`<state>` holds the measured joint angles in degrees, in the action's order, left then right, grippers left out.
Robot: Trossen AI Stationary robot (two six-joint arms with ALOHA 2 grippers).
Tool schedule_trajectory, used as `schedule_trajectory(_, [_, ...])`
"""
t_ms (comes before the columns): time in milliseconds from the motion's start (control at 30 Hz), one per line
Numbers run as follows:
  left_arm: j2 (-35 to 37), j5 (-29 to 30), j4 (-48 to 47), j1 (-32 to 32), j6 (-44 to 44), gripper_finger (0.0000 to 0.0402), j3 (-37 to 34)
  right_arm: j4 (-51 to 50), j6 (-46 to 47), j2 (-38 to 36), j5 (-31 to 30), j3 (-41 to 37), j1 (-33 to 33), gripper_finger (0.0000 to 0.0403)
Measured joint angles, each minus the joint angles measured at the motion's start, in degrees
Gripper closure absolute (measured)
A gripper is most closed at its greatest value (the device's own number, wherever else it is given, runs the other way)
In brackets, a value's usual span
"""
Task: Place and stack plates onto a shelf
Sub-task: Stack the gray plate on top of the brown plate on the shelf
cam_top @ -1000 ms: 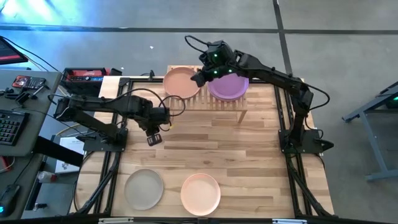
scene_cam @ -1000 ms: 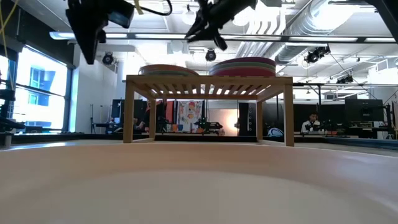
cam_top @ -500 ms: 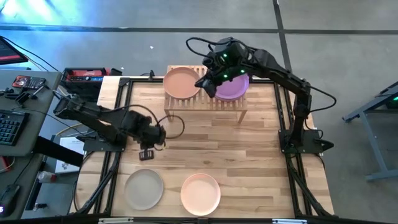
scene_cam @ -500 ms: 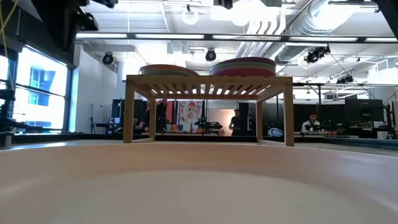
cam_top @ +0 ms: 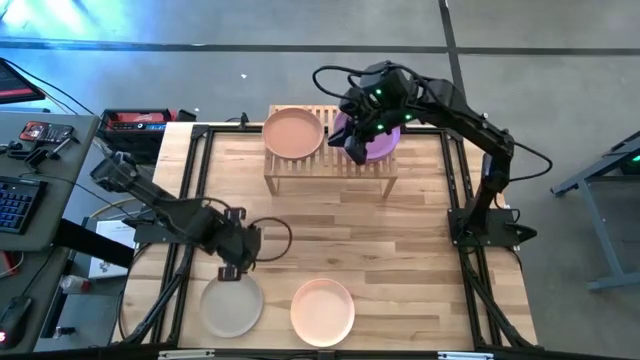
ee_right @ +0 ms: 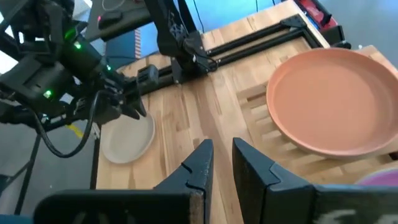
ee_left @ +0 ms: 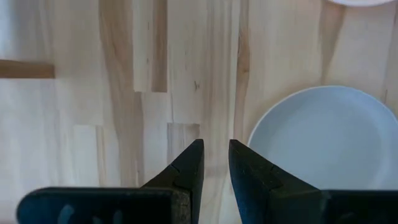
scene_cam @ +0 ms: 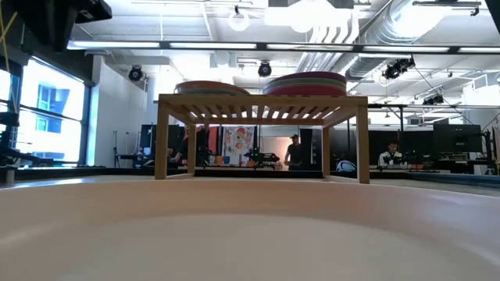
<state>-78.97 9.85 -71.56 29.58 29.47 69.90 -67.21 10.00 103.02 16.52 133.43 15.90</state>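
Observation:
The shelf (cam_top: 330,165) stands at the table's far side with two stacks of plates on its slats. A peach-brown plate (cam_top: 293,132) tops the left stack (scene_cam: 212,87) and a purple plate (cam_top: 385,145) tops the right stack (scene_cam: 305,82). A grey-beige plate (cam_top: 231,305) and a pale peach plate (cam_top: 322,311) lie flat near the front edge. My left gripper (ee_left: 216,146) points down over bare wood just beyond the grey-beige plate (ee_left: 323,137), slightly open and holding nothing. My right gripper (ee_right: 222,149) hangs raised over the shelf between the stacks, slightly open and holding nothing.
Black frame rails (cam_top: 185,200) run along both sides of the table, and the right arm's base (cam_top: 485,225) stands at the right edge. A side desk with a keyboard and tools (cam_top: 40,140) lies left. Bare wood (cam_top: 350,230) stretches between the shelf and the near plates.
My left gripper has swung from the table's left middle toward the near edge, rolling as it went, and now stands by the grey-beige plate. My right gripper has risen and drawn right, away from the peach-brown plate and over the purple one. The right one has left the low view.

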Motion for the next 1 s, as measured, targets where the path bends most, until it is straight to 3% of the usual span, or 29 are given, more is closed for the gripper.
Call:
schedule_trajectory(267, [-5.6,-1.0,7.0,4.0,3.4,0.0337,-4.7,-3.5,-2.5,0.0,0.0,0.0,-0.5,0.0361])
schedule_trajectory(1000, [-19.2,-2.7,12.4,8.9,1.9,0.0337,-5.1,-7.4,-5.1,0.0,0.1,-0.1,-2.2,0.0361])
